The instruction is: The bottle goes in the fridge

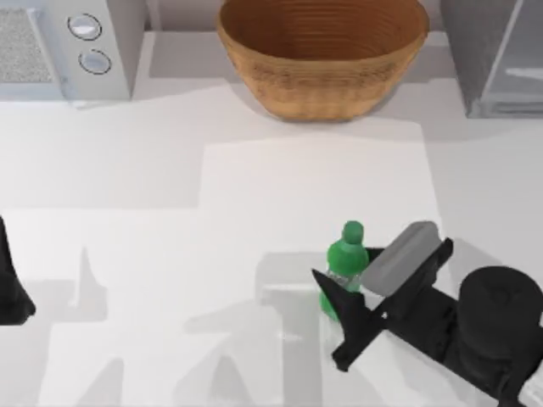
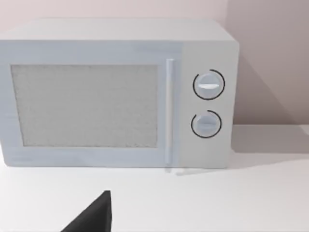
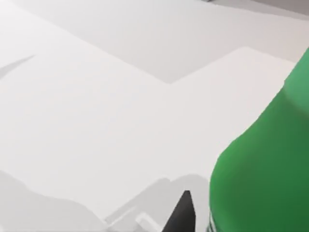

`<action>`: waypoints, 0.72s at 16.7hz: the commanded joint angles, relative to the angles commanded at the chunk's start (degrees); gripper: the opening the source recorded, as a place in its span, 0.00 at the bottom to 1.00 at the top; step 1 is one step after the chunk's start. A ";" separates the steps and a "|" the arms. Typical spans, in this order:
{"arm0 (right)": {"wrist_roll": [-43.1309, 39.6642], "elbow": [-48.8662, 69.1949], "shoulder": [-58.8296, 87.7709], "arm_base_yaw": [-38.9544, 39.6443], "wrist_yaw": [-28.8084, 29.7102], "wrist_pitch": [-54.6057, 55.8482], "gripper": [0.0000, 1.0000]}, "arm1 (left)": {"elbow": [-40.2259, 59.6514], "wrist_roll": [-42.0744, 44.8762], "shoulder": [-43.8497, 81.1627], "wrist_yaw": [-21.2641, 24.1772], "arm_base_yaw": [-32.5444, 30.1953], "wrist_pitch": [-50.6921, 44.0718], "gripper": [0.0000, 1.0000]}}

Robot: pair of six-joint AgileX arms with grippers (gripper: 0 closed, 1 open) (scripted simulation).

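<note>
One green soda bottle (image 1: 344, 263), upright on the white table (image 1: 170, 254), right of centre toward the near edge, well apart from the fridge (image 1: 496, 55) at the far right corner. Right gripper (image 1: 366, 277) sits around its body, one finger on each side, closed and judged clamped. Handling, by estimate: light, smooth plastic, slightly yielding, prone to tipping; best taken at the label band, below the cap. Left gripper (image 1: 13, 288) parked at the left edge, facing the microwave (image 2: 116, 94); whether it is spread or closed cannot be told. Wicker basket (image 1: 322, 51) at far centre.
</note>
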 joint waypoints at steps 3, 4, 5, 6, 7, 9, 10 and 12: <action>-1.02 -2.66 -8.30 -6.02 -5.64 -4.86 0.01 | 0.00 0.00 0.00 0.00 0.00 0.00 1.00; -1.27 -3.43 -12.12 -8.33 -7.35 -6.25 0.01 | 0.00 0.00 0.00 0.00 0.00 0.00 1.00; -1.52 -4.29 -15.79 -10.86 -9.33 -7.71 0.01 | 0.00 0.00 0.00 0.00 0.00 0.00 1.00; -1.81 -5.20 -18.91 -13.31 -11.64 -9.43 0.01 | 0.00 0.00 0.00 0.00 0.00 0.00 1.00; -2.18 -6.16 -21.45 -15.52 -13.95 -11.36 0.01 | 0.00 0.00 0.00 0.00 0.00 0.00 1.00; -3.08 -8.14 -24.80 -18.54 -17.38 -14.40 0.01 | 0.00 0.00 0.00 0.00 0.00 0.00 1.00; -3.47 -8.80 -25.64 -19.21 -18.27 -15.13 0.01 | 0.00 0.00 0.00 0.00 0.00 0.00 1.00; -3.64 -9.06 -25.91 -19.38 -18.57 -15.38 0.01 | 0.00 0.00 0.00 0.00 0.00 0.00 1.00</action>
